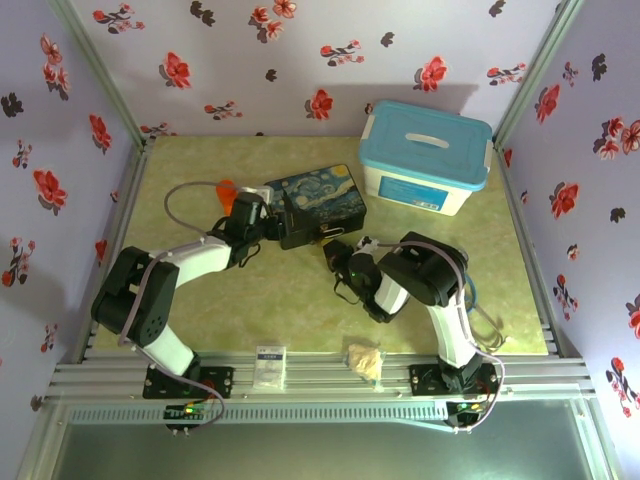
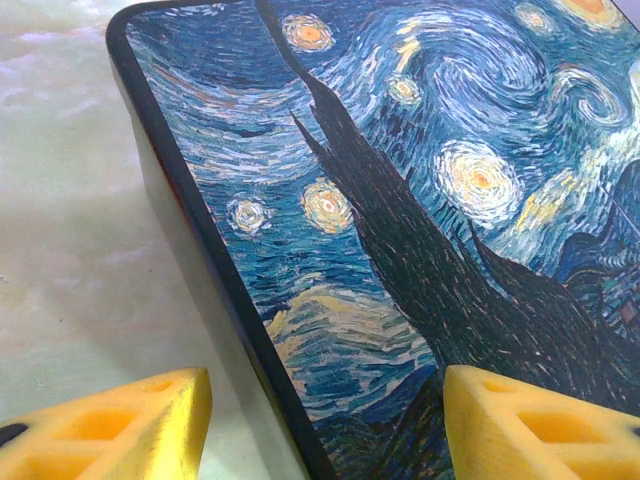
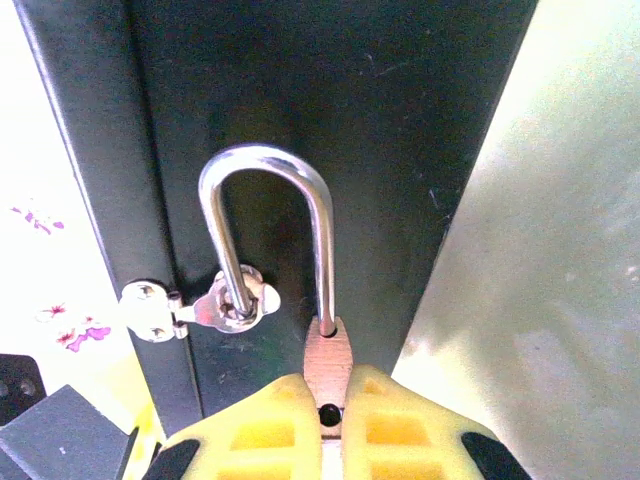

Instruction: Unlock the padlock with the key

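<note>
Polished silver metal gleams along the shackle [image 3: 262, 158] of the padlock [image 3: 328, 350], whose small body shows a duller, brushed brass tone at lower centre of the right wrist view. The box [image 2: 400, 200] carries a glossy printed swirl painting on its lid. Its side is dark and matt, fitted with a bright metal latch [image 3: 190, 312]. The yellow jaws of the right gripper [image 3: 330, 405] look like matt moulded plastic. The table [image 1: 200, 300] has a smooth, pale green marbled finish.

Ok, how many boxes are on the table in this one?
2. The painted box lies mid-table, and the white bin with a blue lid stands behind it to the right, near the far edge. Something smaller could be hidden behind the arms.
</note>
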